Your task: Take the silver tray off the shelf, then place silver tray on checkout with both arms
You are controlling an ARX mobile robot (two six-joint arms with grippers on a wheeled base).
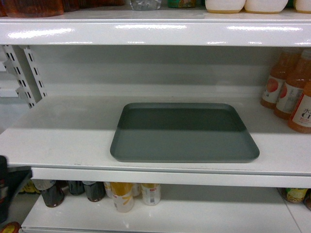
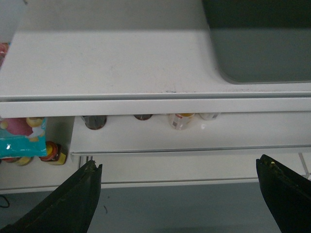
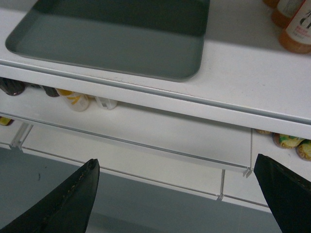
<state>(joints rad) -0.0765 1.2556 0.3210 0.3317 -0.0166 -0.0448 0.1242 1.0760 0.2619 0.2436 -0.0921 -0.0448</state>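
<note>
White glossy metal store shelf [image 1: 63, 141], middle board; bottles on the boards above and below, orange juice bottles [image 1: 291, 90] at the right end. Flat grey-green rectangular tray [image 1: 183, 132] lies flat near the front lip, long axis running left-right along the shelf, long side facing the robot. Both grippers sit below and in front of the lip, tray up and ahead of each. Left gripper [image 2: 180, 194]: fingers spread wide, nothing held; tray's near-left corner shows up and to its right. Right gripper [image 3: 177, 194]: likewise wide open, empty; tray up and to its left. Neither looks clearly nearer. Checkout not in view.
</note>
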